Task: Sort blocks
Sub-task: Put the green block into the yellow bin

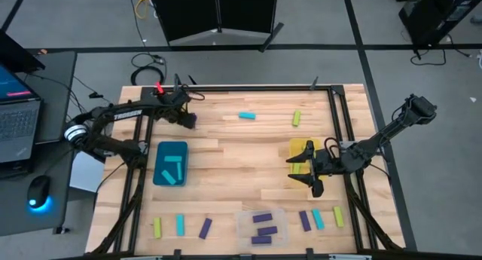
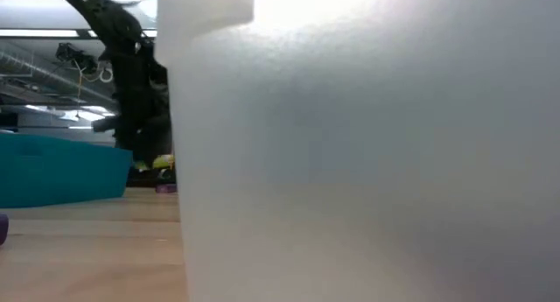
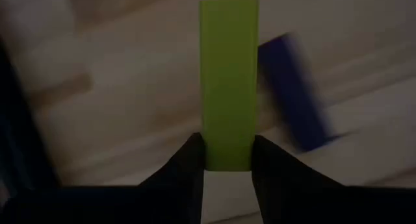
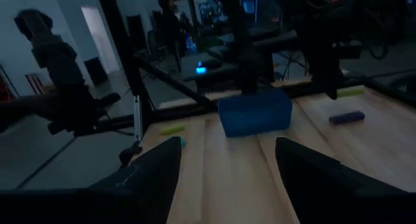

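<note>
My left gripper (image 1: 187, 120) (image 3: 227, 149) is at the table's far left, beyond the teal bin (image 1: 160, 150), and is shut on a yellow-green block (image 3: 227, 74). From above the gripper hides this block. A purple block (image 3: 296, 94) lies just beside it on the wood. My right gripper (image 1: 311, 175) (image 4: 227, 152) is open and holds nothing, hovering at the near edge of the yellow bin (image 1: 298, 145). A cyan block (image 1: 247, 115) and a yellow-green block (image 1: 297, 118) lie flat at the far middle. Several more blocks lie along the near edge. My left gripper pinches the yellow-green block by one end (image 3: 227, 160) between its two fingers (image 3: 188, 159). The rest of the bar sticks straight out past the fingertips, in line with them. In the low view the block (image 2: 162, 163) is a little above the tabletop.
The teal bin has cyan blocks (image 1: 172, 169) in it. A clear bin (image 1: 245, 215) at the near middle holds purple blocks (image 1: 262, 226), and its wall (image 2: 367, 162) fills most of the low view. A laptop and mouse sit off the table's left edge.
</note>
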